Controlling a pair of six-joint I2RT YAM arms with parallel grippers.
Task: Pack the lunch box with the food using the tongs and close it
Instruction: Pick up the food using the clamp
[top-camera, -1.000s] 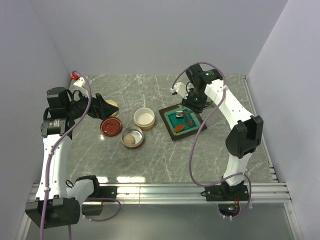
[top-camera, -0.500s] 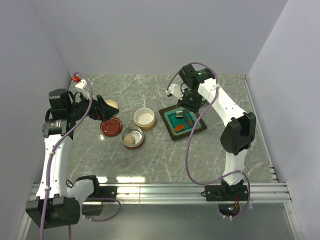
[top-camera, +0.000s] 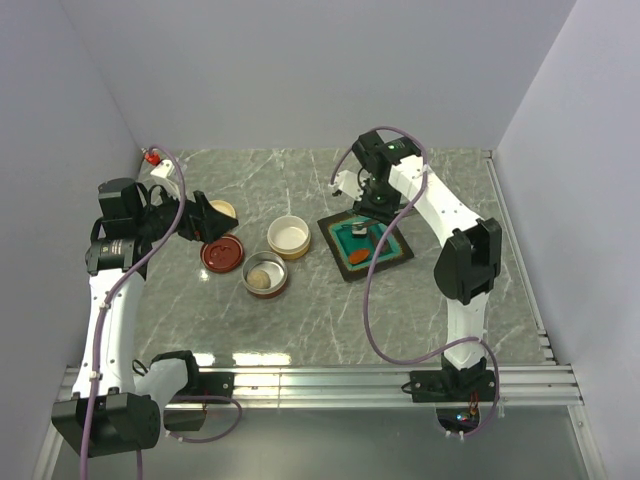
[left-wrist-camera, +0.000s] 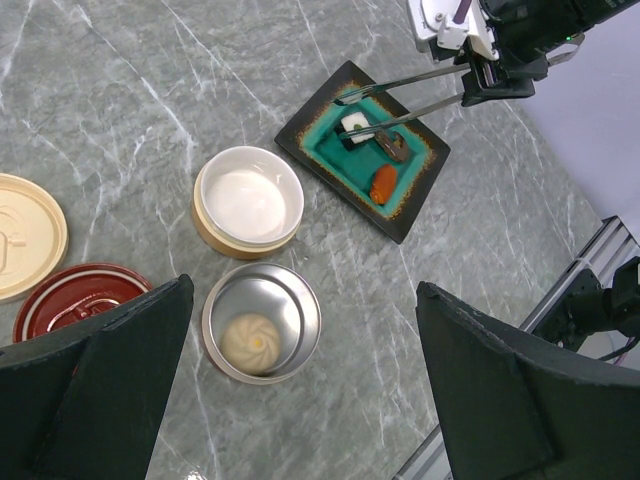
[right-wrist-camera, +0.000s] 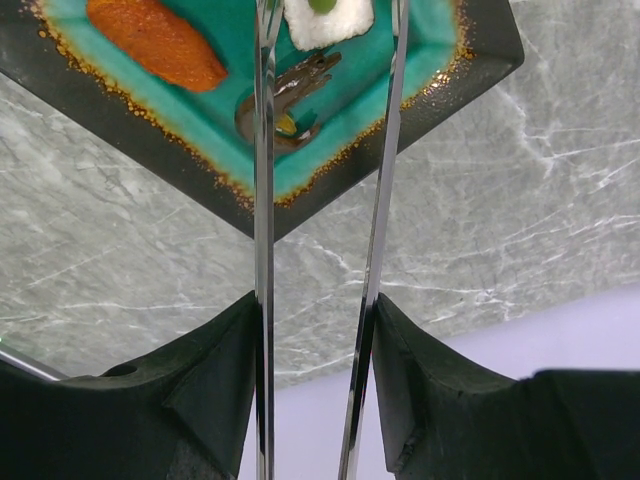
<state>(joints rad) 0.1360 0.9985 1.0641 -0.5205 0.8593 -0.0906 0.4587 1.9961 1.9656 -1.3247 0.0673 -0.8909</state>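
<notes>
Holding the tongs (right-wrist-camera: 264, 200) over the tray (right-wrist-camera: 120, 105), tips at the white cube (right-wrist-camera: 328, 20).
The right fingers (right-wrist-camera: 210, 380) pinch the tongs, one pressing on each thin arm, and the two tips straddle the cube at the tray's middle (whether they touch it I cannot tell). An orange-red piece (right-wrist-camera: 155, 45) and a dark lump (right-wrist-camera: 290, 95) lie on the tray just beside the cube. A pale round piece (left-wrist-camera: 250, 340) sits in a steel bowl (left-wrist-camera: 300, 290) on the table (right-wrist-camera: 120, 260), well apart from the tray; a white-lined bowl (left-wrist-camera: 248, 197) stands nearer the tray. The left fingers (left-wrist-camera: 100, 380) hang well apart from the tray, spread wide and empty.
</notes>
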